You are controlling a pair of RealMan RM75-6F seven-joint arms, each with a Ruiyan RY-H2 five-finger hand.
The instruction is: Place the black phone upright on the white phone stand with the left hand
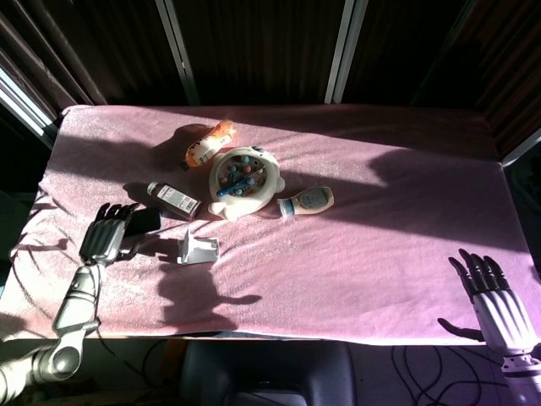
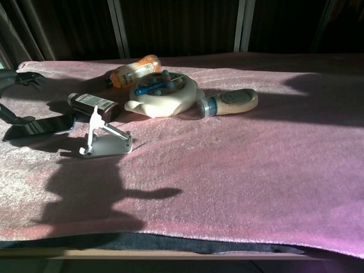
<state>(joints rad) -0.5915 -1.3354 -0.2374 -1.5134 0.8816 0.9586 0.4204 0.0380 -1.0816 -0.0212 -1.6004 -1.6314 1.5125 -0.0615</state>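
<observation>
Over the flat black phone (image 2: 40, 127), the left hand (image 1: 106, 233) is hovering, fingers apart and empty; only the head view is showing the right hand (image 1: 496, 306), fingers spread.

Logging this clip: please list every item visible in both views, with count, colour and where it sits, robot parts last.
black phone: 1, black, lying flat near the table's left edge, partly under the left hand in the head view
white phone stand: 1, white, just right of the phone, empty
dark bottle: 1, dark with pale label, on its side behind the stand
orange bottle: 1, orange, on its side at the back
cream dish: 1, cream, centre-left, holding blue items
beige bottle: 1, beige with blue cap, on its side right of the dish
pink cloth: 1, pink, covering the table
left hand: 1, dark, fingers spread over the phone
right hand: 1, fingers spread, near right corner
</observation>
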